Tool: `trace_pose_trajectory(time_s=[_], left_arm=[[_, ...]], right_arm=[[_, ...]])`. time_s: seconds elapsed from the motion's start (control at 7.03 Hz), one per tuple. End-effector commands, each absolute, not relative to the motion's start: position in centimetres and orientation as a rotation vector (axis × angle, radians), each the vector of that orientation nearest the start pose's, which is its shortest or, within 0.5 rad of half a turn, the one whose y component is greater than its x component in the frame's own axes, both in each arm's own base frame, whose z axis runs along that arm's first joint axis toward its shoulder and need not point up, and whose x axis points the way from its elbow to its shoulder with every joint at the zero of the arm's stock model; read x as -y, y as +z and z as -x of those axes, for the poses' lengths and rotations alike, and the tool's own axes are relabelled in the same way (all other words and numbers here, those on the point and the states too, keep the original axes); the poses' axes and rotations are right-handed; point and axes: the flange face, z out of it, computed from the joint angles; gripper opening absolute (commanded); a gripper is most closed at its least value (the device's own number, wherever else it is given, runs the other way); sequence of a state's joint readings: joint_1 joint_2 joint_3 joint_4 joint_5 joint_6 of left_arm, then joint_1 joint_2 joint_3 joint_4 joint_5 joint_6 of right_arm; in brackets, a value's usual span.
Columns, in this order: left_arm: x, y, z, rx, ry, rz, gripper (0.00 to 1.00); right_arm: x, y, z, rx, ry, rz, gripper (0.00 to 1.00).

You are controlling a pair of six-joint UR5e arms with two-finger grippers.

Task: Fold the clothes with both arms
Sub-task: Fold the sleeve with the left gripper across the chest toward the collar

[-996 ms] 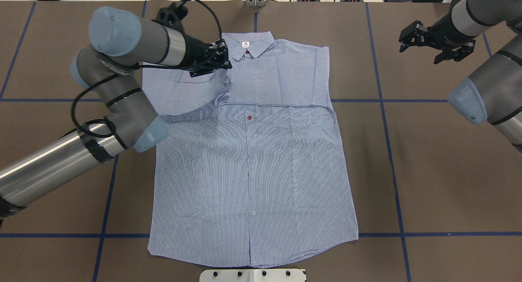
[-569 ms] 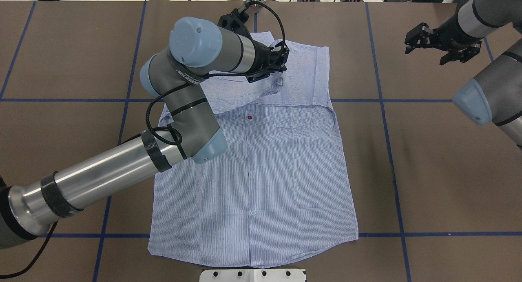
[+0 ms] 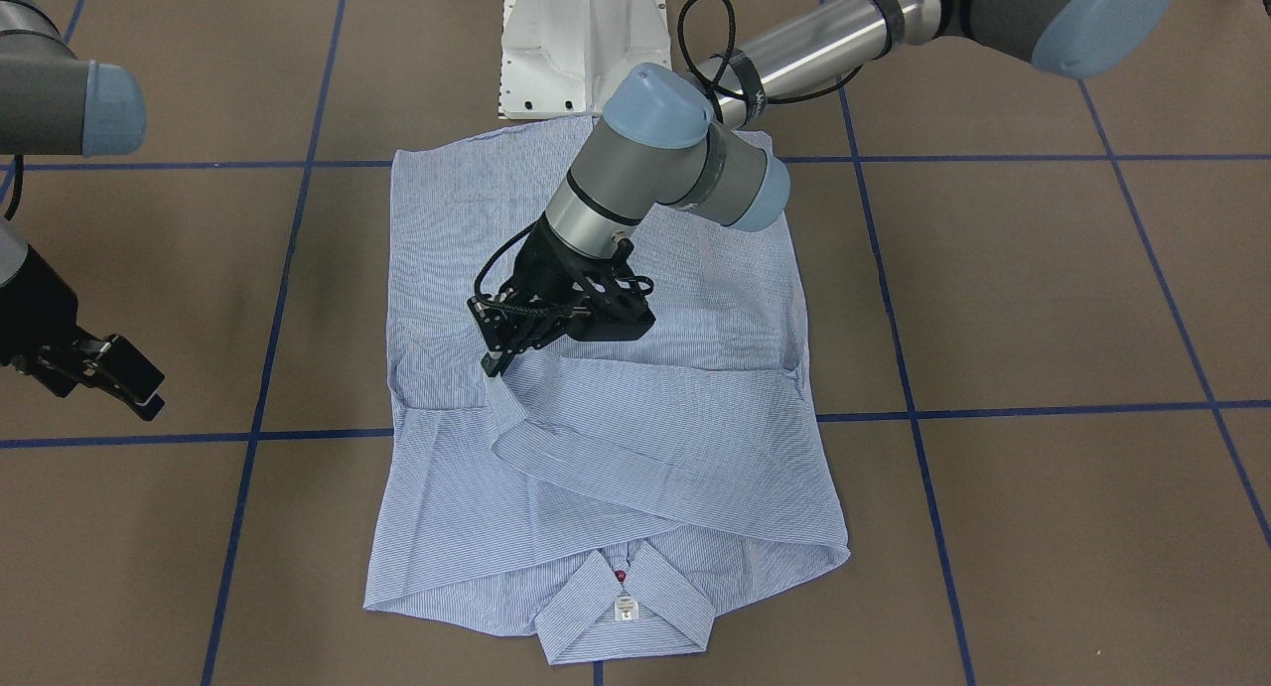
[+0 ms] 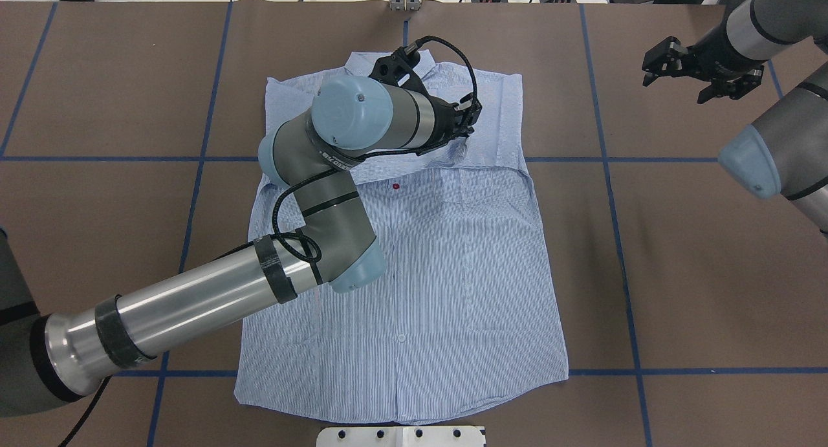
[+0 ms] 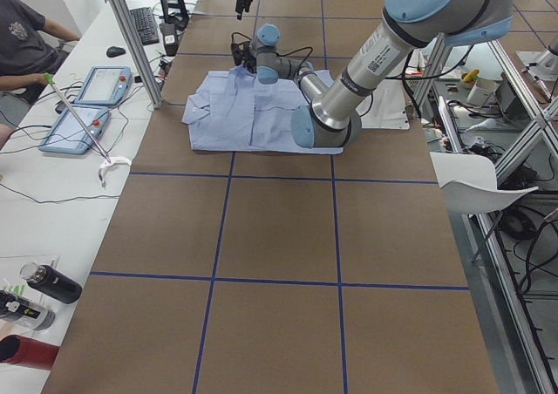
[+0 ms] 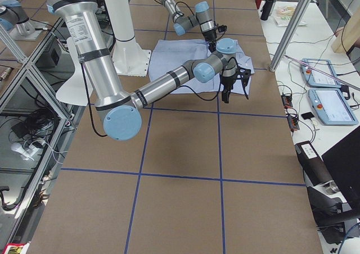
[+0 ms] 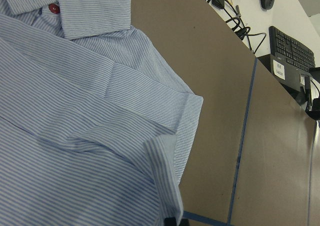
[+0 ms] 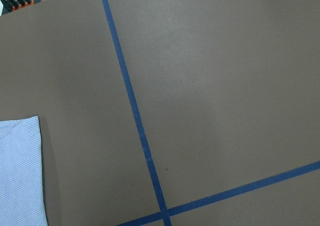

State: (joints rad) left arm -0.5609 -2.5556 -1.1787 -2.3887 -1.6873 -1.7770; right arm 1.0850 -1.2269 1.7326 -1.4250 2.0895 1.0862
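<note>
The striped shirt (image 4: 446, 272) lies flat and front up on the brown table, its collar (image 3: 624, 607) at the far edge from the robot. My left gripper (image 4: 464, 141) is shut on the cuff of a sleeve, which lies drawn across the chest toward the shirt's left side. In the front-facing view the left gripper (image 3: 494, 366) pinches the cuff just above the folded band of cloth. The left wrist view shows the cuff (image 7: 165, 156) hanging close below the camera. My right gripper (image 4: 695, 72) hovers open with nothing in it, well off the shirt at the far right.
Blue tape lines (image 4: 611, 195) divide the table into squares. The white pedestal base (image 3: 576, 41) stands at the near edge by the shirt's hem. A person (image 5: 26, 45) sits at a side table with tablets (image 5: 87, 106) beyond the table's far edge.
My left arm has swept right across the shirt, carrying the sleeve from beside the collar to the chest's left side. The right gripper has barely shifted.
</note>
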Motion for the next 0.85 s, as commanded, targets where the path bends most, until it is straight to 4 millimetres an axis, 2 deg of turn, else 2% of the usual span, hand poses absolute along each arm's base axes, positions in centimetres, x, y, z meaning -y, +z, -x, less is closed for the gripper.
trace_pose_trajectory(time_s=[0.0, 0.14, 0.28, 0.43, 0.57, 0.71], left_arm=[[52.7, 5.9, -62.0, -1.444, -0.56, -0.16, 1.0], [52.2, 4.9, -61.1, -1.465, -0.549, -0.157, 1.0], [51.0, 4.6, -58.6, -1.489, -0.541, -0.162, 1.0], [48.4, 7.2, -55.2, -1.492, -0.513, -0.134, 1.0], [45.7, 11.0, -50.6, -1.508, -0.495, -0.14, 1.0], [43.3, 14.5, -46.1, -1.513, -0.487, -0.154, 1.0]], right_arm=[[57.9, 37.0, 21.2, 0.824, 0.406, -0.104, 1.0], [56.8, 36.2, 21.3, 0.85, 0.412, -0.091, 1.0], [54.9, 34.7, 24.4, 0.89, 0.423, -0.04, 1.0], [51.4, 31.7, 28.7, 0.925, 0.492, 0.007, 1.0], [47.4, 28.9, 32.4, 0.957, 0.591, 0.052, 1.0], [42.7, 27.5, 36.3, 0.965, 0.664, 0.098, 1.0]])
